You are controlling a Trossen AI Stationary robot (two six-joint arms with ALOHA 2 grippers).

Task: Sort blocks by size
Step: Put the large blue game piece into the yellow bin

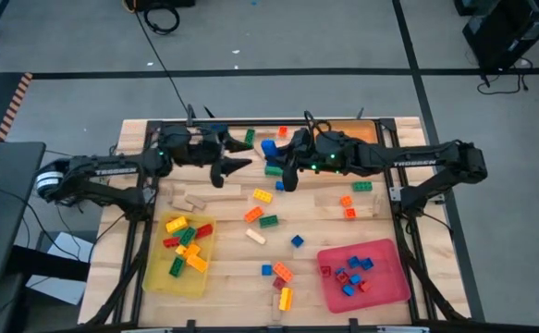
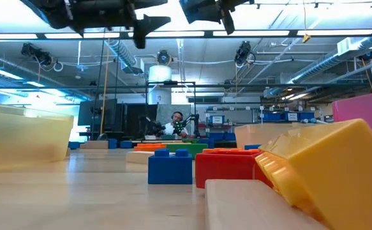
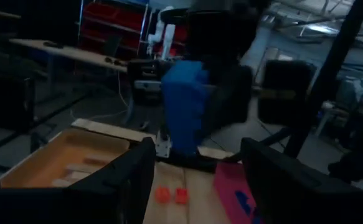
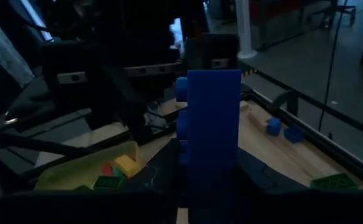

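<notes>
Right pincer [image 4: 209, 177] raised above the far middle of the worktop [image 1: 324, 277], closed narrow on a large blue block [image 4: 211, 134] held upright between its fingers, studs turned to one side. Same blue block visible from above at the pincer tip [image 1: 269, 148], and from the left wrist as a tall blue shape [image 3: 184, 112] directly ahead of the left pincer [image 3: 197, 174]. Left pincer spread wide, empty, hovering at similar height, tip pointed toward the held block, near it but apart. Remaining blocks scattered over the worktop: orange, green and blue pieces in the middle [image 1: 267, 220], tan wooden pieces [image 1: 188, 199] near the left arm, green and orange pieces [image 1: 361, 187] below the right arm. Yellow tray [image 1: 158, 277] at near left loaded with yellow, red, green and orange blocks. Red tray [image 1: 389, 287] at near right loaded with small blue and red blocks. In the low view, a blue block [image 2: 170, 167], a red block [image 2: 227, 169] and a yellow block [image 2: 326, 169] resting close to the camera.
</notes>
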